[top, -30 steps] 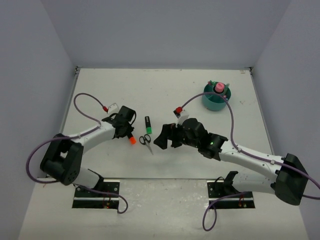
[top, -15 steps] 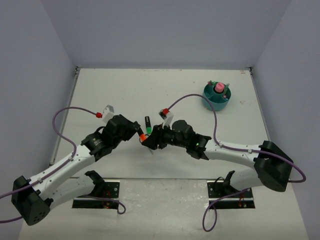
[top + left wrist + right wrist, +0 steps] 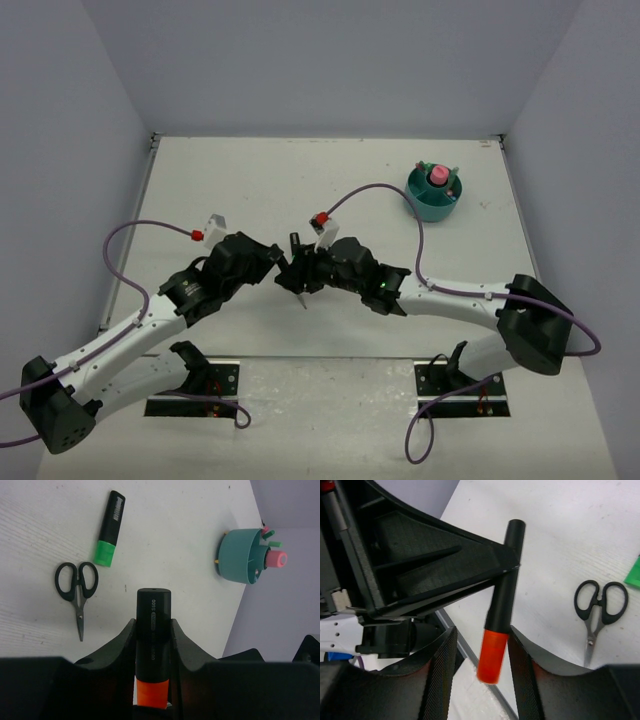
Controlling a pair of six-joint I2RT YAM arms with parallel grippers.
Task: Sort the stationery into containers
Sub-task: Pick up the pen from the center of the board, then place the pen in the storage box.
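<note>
Above the middle of the bench [image 3: 250, 180], the orange highlighter [image 3: 153, 610] is clamped by its black barrel in the left pincer [image 3: 152, 623]. Its long axis is pointed straight at the right pincer [image 3: 482, 642], whose jaws are set narrowly on either side of the orange cap, though whether they already grip cannot be told. Beyond them, scissors [image 3: 76, 587] and a green highlighter [image 3: 110, 530] are left lying flat, and the teal organizer [image 3: 432, 200] is found far off on the right arm's side, so a handover to that nearer arm is judged likely.

txt: "S600" | on: orange highlighter [image 3: 153, 625] barrel | other print: illegible
</note>
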